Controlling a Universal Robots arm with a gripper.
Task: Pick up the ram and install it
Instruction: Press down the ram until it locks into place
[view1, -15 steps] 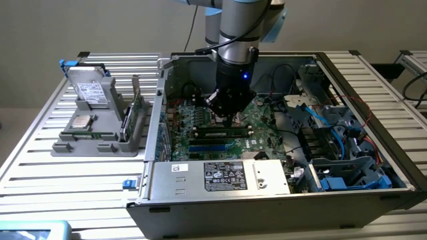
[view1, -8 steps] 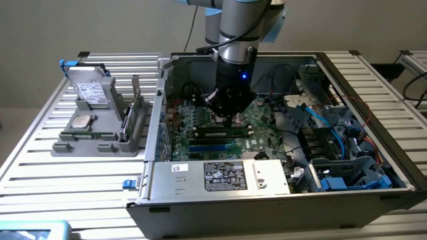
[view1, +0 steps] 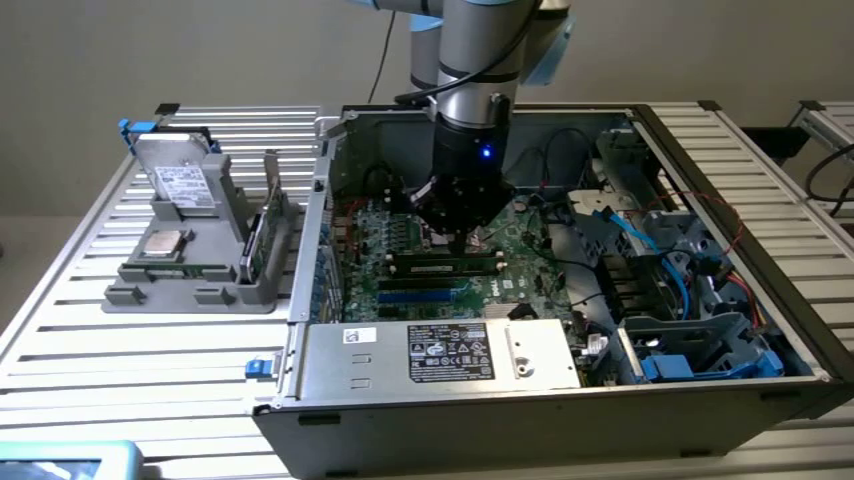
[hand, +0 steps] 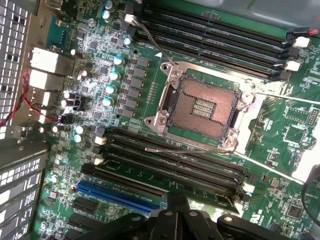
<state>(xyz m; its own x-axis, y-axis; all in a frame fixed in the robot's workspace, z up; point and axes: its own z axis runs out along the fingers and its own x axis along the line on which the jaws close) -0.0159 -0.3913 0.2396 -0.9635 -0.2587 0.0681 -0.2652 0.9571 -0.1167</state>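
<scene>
Exterior view, frame centre: my closed end effector (view1: 461, 240) presses on the ram (view1: 447, 268) in its motherboard (view1: 400, 240) slot; label writing unreadable.

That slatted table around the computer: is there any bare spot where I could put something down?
Yes. The slatted table is bare in front of the grey parts stand, beside the computer case. Inside the case it is crowded: cables, circuit board, and the tool low over the memory slots.
</scene>
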